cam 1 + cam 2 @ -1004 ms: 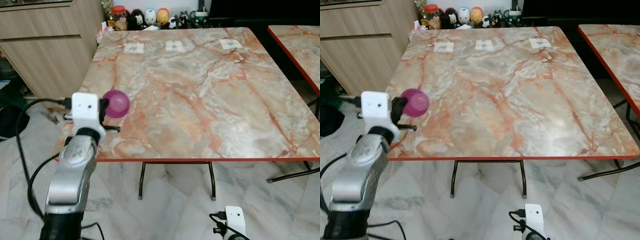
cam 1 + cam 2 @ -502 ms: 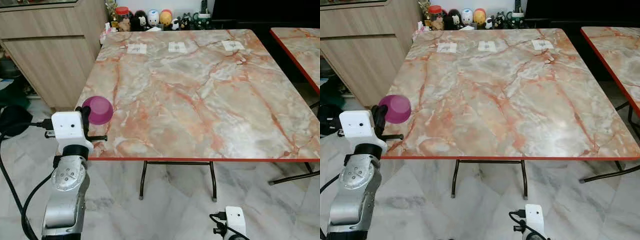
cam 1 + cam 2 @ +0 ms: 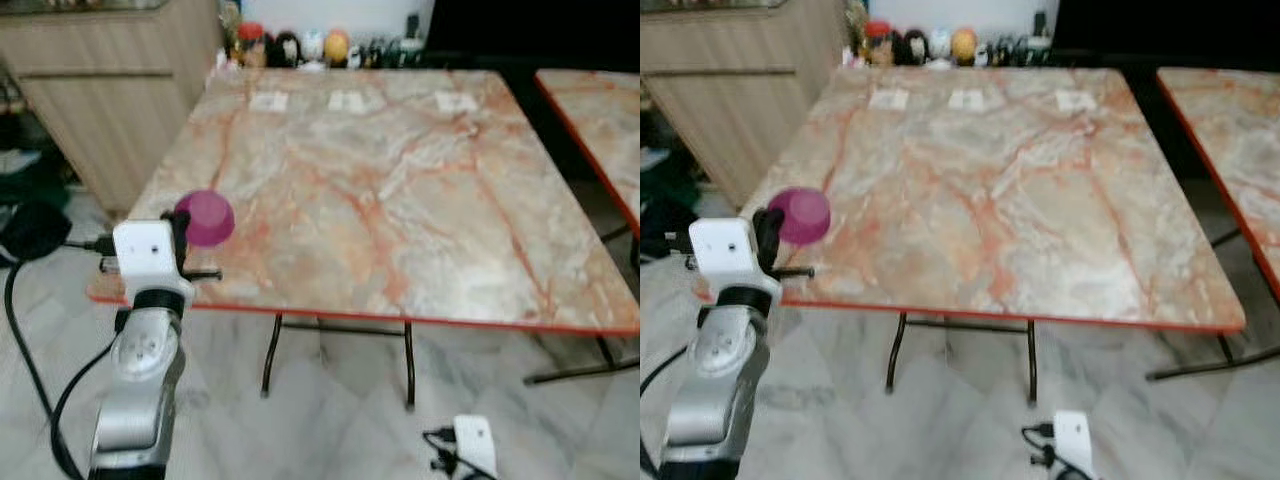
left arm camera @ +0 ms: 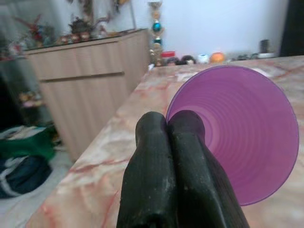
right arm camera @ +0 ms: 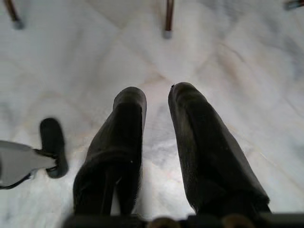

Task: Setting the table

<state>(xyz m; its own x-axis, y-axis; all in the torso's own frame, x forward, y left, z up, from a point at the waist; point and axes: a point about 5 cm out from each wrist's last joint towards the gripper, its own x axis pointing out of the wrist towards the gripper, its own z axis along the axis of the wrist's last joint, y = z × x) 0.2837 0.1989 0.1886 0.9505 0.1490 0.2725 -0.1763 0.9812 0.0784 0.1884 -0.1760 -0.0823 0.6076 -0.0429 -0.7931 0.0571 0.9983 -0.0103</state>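
Pinching the rim of a purple cup [image 4: 237, 133], the left gripper [image 4: 167, 124] holds it above the marble table's [image 3: 400, 190] near left corner. The right gripper [image 5: 156, 102] hangs low over the floor, fingers parted around nothing.

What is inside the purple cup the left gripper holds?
The purple cup looks empty, with only its ribbed inner wall showing. The left gripper, pinching its rim, hides a small part of the inside.

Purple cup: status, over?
Left gripper shut on purple cup, held over table near corner. Right gripper open, hanging idle above floor. Nothing in the way.
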